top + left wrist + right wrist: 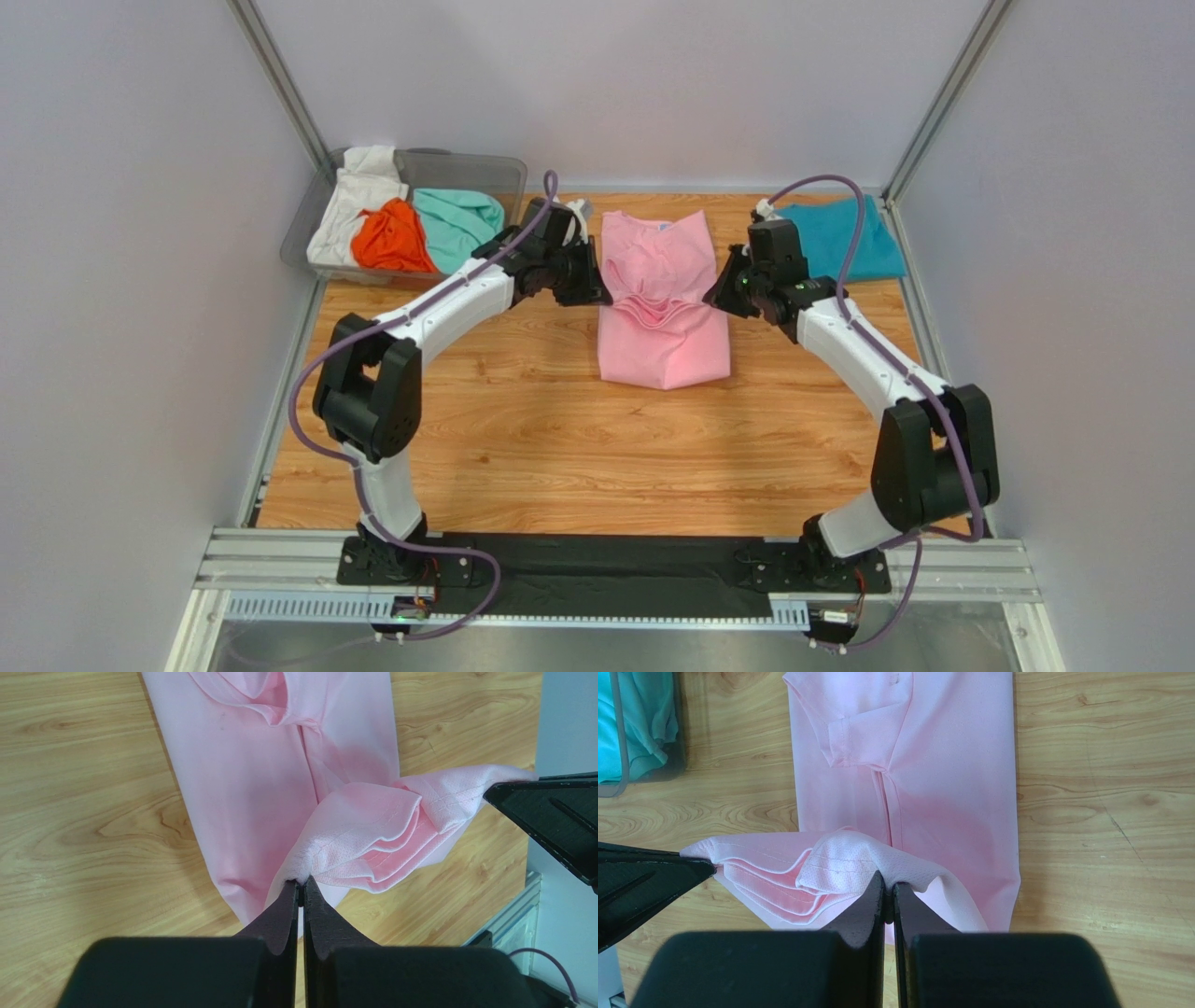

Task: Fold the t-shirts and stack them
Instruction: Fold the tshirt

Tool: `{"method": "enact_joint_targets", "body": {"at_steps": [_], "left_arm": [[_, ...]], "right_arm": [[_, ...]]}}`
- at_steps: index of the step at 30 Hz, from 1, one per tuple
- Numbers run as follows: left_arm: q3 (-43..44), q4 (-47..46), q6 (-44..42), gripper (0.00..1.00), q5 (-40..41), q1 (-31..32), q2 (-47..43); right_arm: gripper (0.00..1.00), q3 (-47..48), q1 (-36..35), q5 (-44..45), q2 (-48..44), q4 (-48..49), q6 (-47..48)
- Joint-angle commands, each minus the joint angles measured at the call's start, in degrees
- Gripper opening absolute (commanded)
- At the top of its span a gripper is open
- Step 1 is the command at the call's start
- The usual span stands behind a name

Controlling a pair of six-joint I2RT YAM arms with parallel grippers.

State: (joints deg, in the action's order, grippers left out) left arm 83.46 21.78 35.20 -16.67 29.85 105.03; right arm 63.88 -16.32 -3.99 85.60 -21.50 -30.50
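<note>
A soft light pink t-shirt (662,315) lies in the middle of the wooden worktop (533,434). It is folded into a long narrow shape. It sits right between the two sets of jaws, one on each side of it.

The left arm (449,301) reaches in from the left. The left jaws are shut tight and pinch the pink cloth at the shirt's left edge, about halfway along. The right arm (856,343) reaches in from the right. The right jaws are shut tight too and pinch the right edge of the same shirt. Where they pinch, the cloth is pulled up off the worktop into a bunched ridge with a few layers showing. The rest of the shirt lies flat on the wood. In each wrist view you can see the other arm's black jaws holding the far end of that ridge.

A darker teal-blue t-shirt (842,238) lies at the far right corner of the worktop, behind the right arm and apart from the pink one.

A clear plastic bin (484,168) stands at the far left corner. In it lie a white t-shirt (358,196), an orange t-shirt (390,238) and a mint-green t-shirt (460,221), all crumpled together.

That makes five t-shirts, one of each colour. There is one bin and there are two arms.
</note>
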Motion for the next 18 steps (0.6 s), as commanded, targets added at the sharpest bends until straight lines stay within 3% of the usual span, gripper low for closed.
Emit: {"method": "enact_joint_targets", "body": {"at_steps": [1, 18], "left_arm": [[3.9, 0.7, -2.7, 0.0, -0.7, -1.3, 2.7], [17.4, 5.0, -6.5, 0.04, -2.8, -4.3, 17.7]], "right_arm": [[0.0, 3.7, 1.0, -2.9, 3.5, 3.5, 1.1], [0.0, 10.7, 5.6, -5.7, 18.2, 4.6, 0.6]]}}
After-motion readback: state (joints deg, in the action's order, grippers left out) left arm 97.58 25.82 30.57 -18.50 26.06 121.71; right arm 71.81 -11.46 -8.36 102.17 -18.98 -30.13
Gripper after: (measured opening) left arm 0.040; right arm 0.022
